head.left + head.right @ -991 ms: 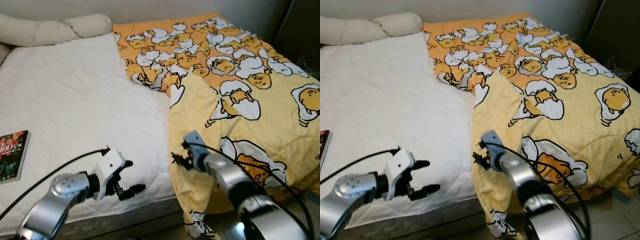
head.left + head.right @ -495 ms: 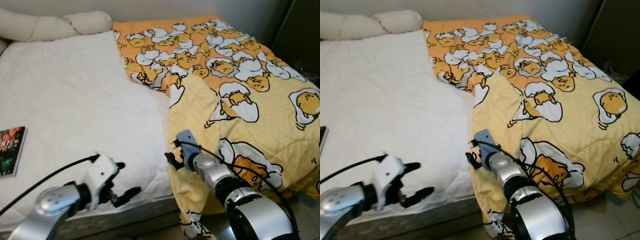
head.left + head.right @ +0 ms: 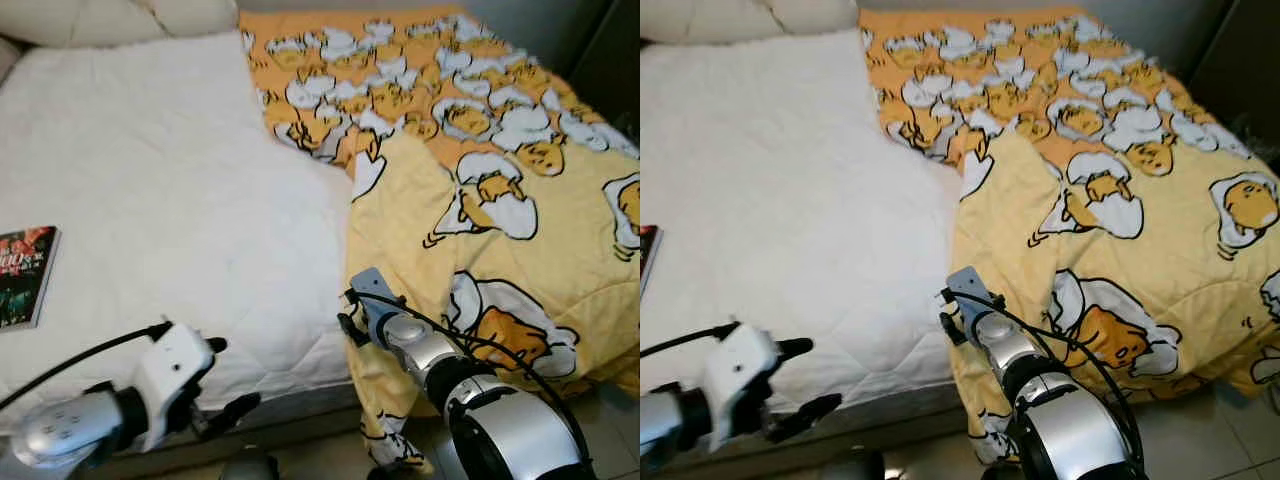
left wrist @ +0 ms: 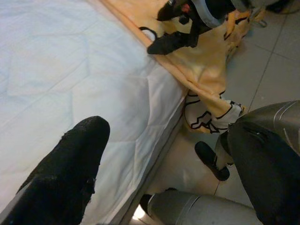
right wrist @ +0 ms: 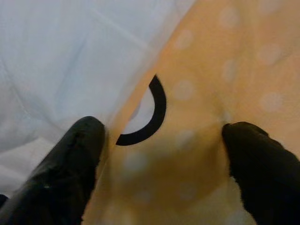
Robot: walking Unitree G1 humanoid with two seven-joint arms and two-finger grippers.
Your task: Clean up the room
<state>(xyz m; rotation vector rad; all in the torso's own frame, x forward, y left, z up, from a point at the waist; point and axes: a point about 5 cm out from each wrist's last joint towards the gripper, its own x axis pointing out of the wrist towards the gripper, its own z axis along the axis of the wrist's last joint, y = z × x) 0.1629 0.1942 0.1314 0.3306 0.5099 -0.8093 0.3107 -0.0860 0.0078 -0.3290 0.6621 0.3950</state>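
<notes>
A bed with a white quilted mattress [image 3: 170, 210] is seen from above, its right half covered by a yellow-orange duvet [image 3: 500, 190] printed with cartoon egg figures. The duvet's near corner is draped over the mattress edge and hangs toward the tiled floor [image 4: 262, 61]. The right gripper [image 3: 346, 322] is placed at the duvet's inner edge, just where yellow fabric meets white mattress near the foot of the bed. In the right wrist view its two black fingers [image 5: 75, 159] are held spread, one on each side of a fold of the yellow cloth; the cloth lies between them, not pinched. The left gripper [image 3: 228, 380] is held low at the mattress's near edge, well apart from the duvet, with its fingers parted and nothing between them. One black fingertip [image 4: 70, 159] is seen over the white mattress in the left wrist view. A book [image 3: 22, 275] with a dark cover lies flat near the mattress's left side. Cream pillows [image 3: 120, 15] are set at the head of the bed.
</notes>
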